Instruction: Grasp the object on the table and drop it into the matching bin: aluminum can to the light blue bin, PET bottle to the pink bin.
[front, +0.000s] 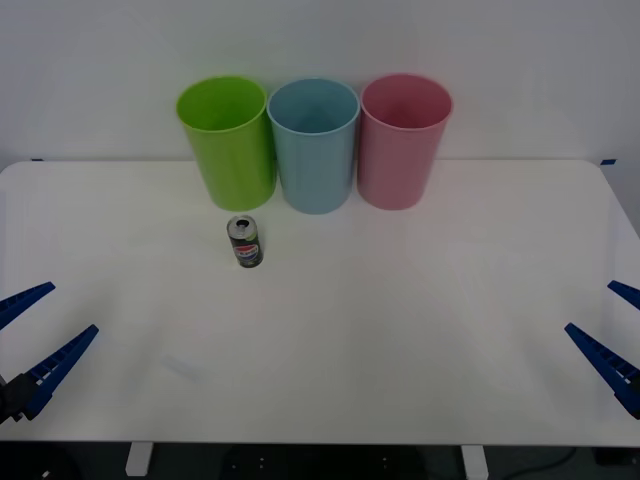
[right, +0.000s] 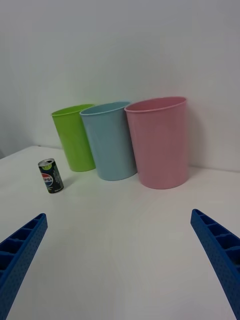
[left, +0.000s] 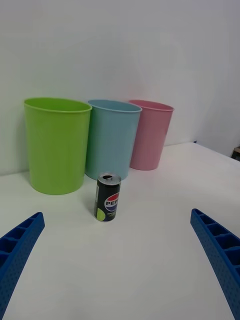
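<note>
Because the white table (front: 400, 340) carries three bins in one row, lime green bin (front: 228, 142), light blue bin (front: 314, 145) and pink bin (front: 403, 140), and only one aluminum can (front: 244, 242), the move depends on the can. It stands upright, its long axis vertical, just before the green and blue bins. It lies ahead of the left gripper (front: 30, 345), which I judge nearer than the right gripper (front: 612, 335). Both grippers hold their jaws wide apart, with nothing between them.
</note>
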